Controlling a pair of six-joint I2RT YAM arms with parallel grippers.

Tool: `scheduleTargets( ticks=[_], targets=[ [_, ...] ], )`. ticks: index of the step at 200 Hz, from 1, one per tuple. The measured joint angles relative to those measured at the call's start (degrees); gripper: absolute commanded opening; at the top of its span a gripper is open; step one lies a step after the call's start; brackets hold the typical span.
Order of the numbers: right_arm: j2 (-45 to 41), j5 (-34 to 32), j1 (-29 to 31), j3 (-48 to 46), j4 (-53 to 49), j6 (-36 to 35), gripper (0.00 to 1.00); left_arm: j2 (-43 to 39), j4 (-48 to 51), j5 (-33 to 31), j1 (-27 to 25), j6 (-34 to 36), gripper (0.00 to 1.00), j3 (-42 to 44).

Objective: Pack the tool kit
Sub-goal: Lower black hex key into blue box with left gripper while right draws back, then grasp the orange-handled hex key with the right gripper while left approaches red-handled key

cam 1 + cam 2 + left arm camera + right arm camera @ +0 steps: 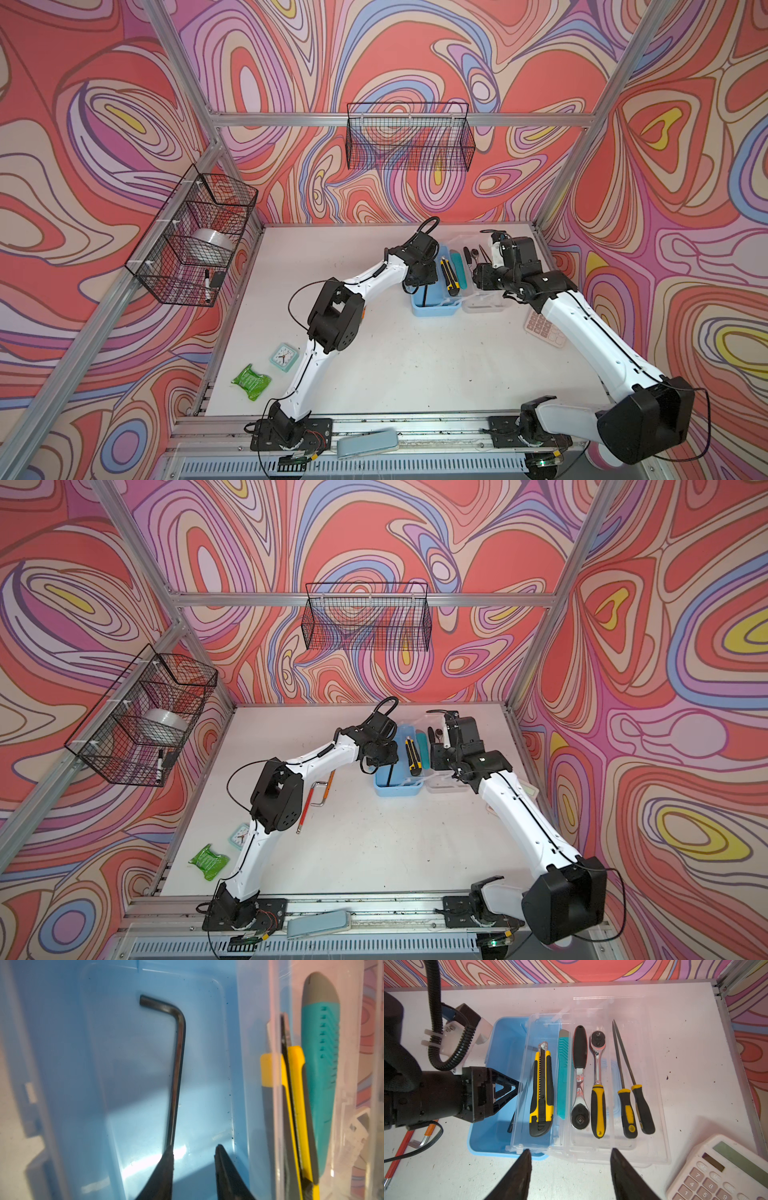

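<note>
The light blue case [434, 311] stands open at the back of the table. A clear tray [521, 1126] rests over its right half and holds a yellow utility knife [542, 1093] and a teal one [562, 1076]. The clear lid [654, 1147] lies flat beside it, carrying two ratchets [579, 1076] and two thin black-and-yellow-handled tools [627, 1095]. My left gripper [193, 1148] is down inside the case, open. A black hex key [176, 1076] lies on the case floor, its end by one fingertip. My right gripper [570, 1150] hangs open over the near edge of tray and lid.
A red screwdriver [305, 802] and an orange hex key [319, 793] lie on the table left of the case. A pink calculator [724, 1169] sits at the right edge. A clock [284, 356] and green packet [251, 380] lie front left. Wire baskets [409, 137] hang on the walls.
</note>
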State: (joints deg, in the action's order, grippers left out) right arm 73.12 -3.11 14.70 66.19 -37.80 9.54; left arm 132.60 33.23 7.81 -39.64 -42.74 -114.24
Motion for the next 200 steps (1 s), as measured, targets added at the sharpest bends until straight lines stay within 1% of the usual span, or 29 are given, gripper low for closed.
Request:
scheduleTargets(
  ticks=[24, 43, 68, 85, 109, 120, 129, 150, 170, 192, 200],
  targets=[
    [0.0, 0.0, 0.0, 0.0, -0.3, 0.0, 0.62, -1.0, 0.2, 0.3, 0.0, -0.1, 0.52, 0.0],
    [-0.3, 0.5, 0.0, 0.0, -0.3, 0.4, 0.62, -3.5, -0.2, 0.7, 0.0, -0.2, 0.6, 1.2],
    [-1.4, 2.3, 0.0, -0.1, 0.2, 1.4, 0.62, -10.2, -1.9, 0.8, 0.0, -0.2, 0.63, 6.4],
    [-2.1, 4.2, 0.0, -0.4, 1.2, 2.2, 0.62, -15.6, -3.5, 0.6, 0.0, 0.1, 0.68, 10.4],
    [-2.9, 8.3, 0.0, -1.5, 2.8, 3.4, 0.62, -23.9, -6.1, -1.3, 0.1, 1.1, 0.79, 18.3],
    [-3.3, 10.7, 0.0, -2.4, 4.1, 4.1, 0.62, -27.8, -6.4, -3.4, 0.2, 1.5, 0.87, 22.6],
    [-3.8, 12.7, 0.0, -3.6, 5.7, 5.0, 0.62, -30.6, -6.5, -5.2, 0.4, 1.7, 0.9, 26.2],
    [-4.8, 16.3, 0.2, -6.7, 9.2, 7.7, 0.62, -36.6, -6.7, -9.0, 1.9, 1.8, 0.93, 35.0],
    [-4.7, 17.6, 1.4, -8.2, 11.7, 9.9, 0.61, -41.0, -6.4, -11.2, 4.6, 1.8, 0.94, 42.9],
    [-3.7, 17.2, 5.5, -8.3, 14.0, 11.9, 0.61, -44.8, -5.7, -13.4, 7.9, 1.6, 1.0, 50.3],
    [-2.7, 16.5, 7.7, -8.3, 14.9, 12.6, 0.61, -45.9, -5.5, -14.2, 8.9, 1.4, 1.0, 52.2]
  ],
)
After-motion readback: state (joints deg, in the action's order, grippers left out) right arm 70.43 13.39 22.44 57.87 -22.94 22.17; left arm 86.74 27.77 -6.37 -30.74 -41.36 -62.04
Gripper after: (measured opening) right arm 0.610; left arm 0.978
